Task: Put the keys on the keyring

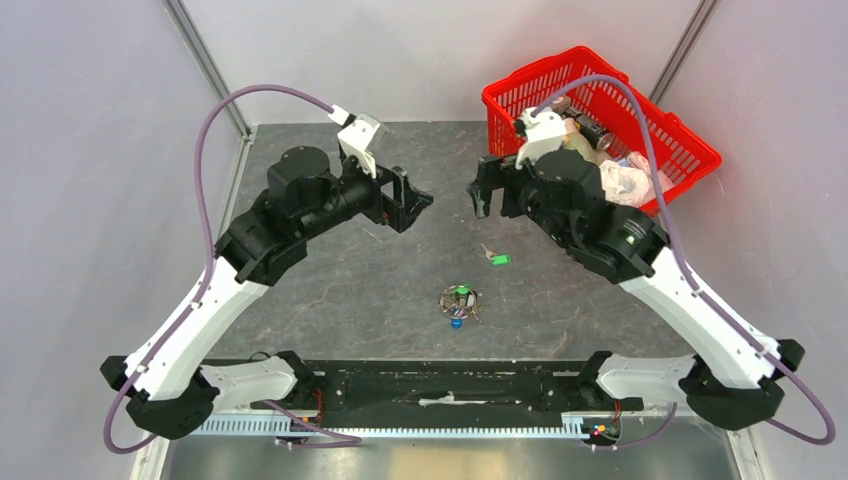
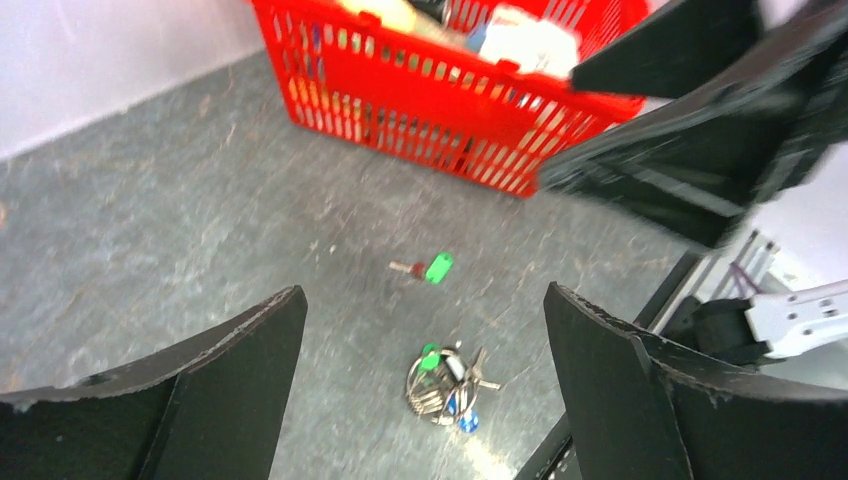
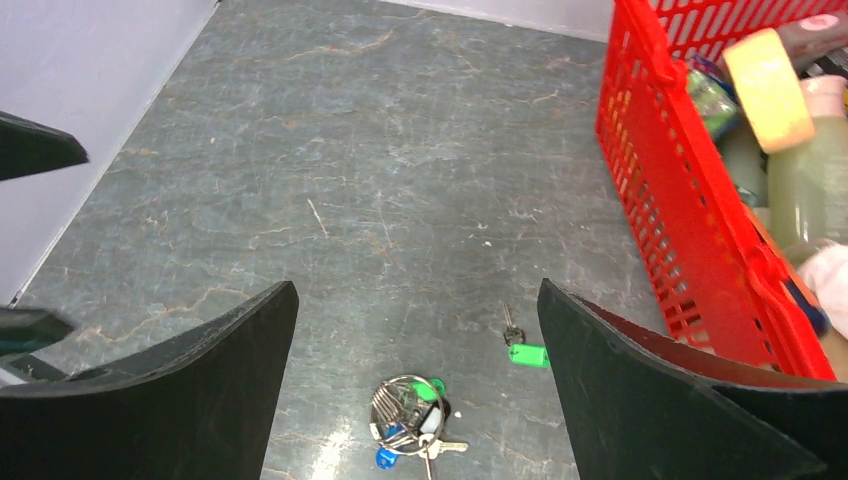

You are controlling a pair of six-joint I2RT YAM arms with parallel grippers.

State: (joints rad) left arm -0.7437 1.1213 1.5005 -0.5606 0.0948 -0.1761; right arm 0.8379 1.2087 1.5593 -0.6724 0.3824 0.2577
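The keyring (image 1: pixel 459 301) lies on the grey table near the front middle, a silver ring with several keys bunched on it, green and blue heads showing. It also shows in the left wrist view (image 2: pixel 443 384) and the right wrist view (image 3: pixel 406 408). A loose key with a bright green tag (image 1: pixel 496 258) lies apart, up and right of the ring; it shows in the left wrist view (image 2: pixel 430 268) and the right wrist view (image 3: pixel 527 354). My left gripper (image 1: pixel 418 205) and right gripper (image 1: pixel 482 190) hover open and empty above the table, facing each other, well clear of the keys.
A red basket (image 1: pixel 668 135) full of bottles and packets stands at the back right, close behind my right arm. It shows in the left wrist view (image 2: pixel 400 95) and the right wrist view (image 3: pixel 680 200). Grey walls enclose the table.
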